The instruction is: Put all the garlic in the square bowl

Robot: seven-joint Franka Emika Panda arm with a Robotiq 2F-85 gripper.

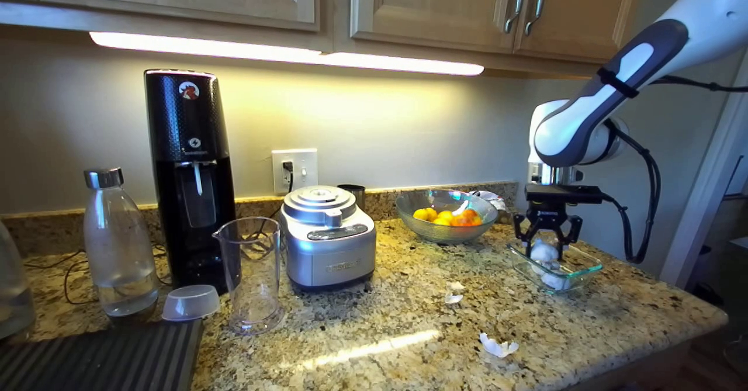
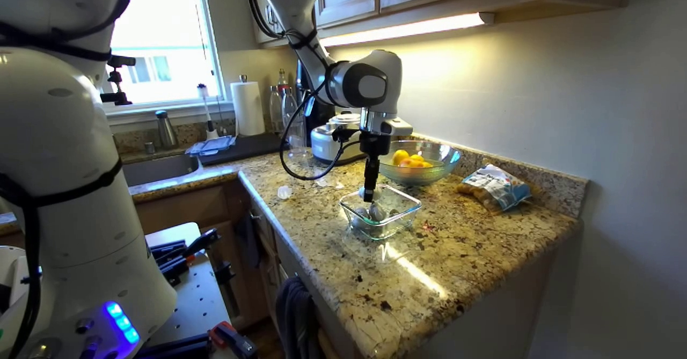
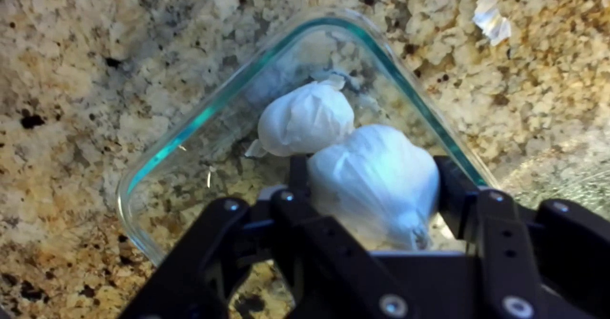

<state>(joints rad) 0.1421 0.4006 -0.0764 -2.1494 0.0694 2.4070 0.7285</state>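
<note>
The square glass bowl point(image 1: 584, 272) stands near the counter's end; it also shows in an exterior view point(image 2: 403, 217) and the wrist view point(image 3: 202, 116). My gripper point(image 1: 544, 253) points down over it, its fingertips about rim height. In the wrist view the gripper point(image 3: 374, 180) has a finger against each side of a large white garlic bulb point(image 3: 381, 176). That held bulb also shows in an exterior view point(image 1: 543, 249). A smaller garlic bulb point(image 3: 305, 118) lies in the bowl beside it. Garlic point(image 2: 377, 212) shows through the glass; the gripper partly hides the bowl's inside.
Garlic skin scraps point(image 1: 497, 346) lie on the counter. A round glass bowl of fruit point(image 1: 447, 236) stands behind the square bowl. A snack bag point(image 2: 495, 186) lies by the wall. A food processor base point(image 1: 330, 251) and clear pitcher point(image 1: 252, 274) stand farther along.
</note>
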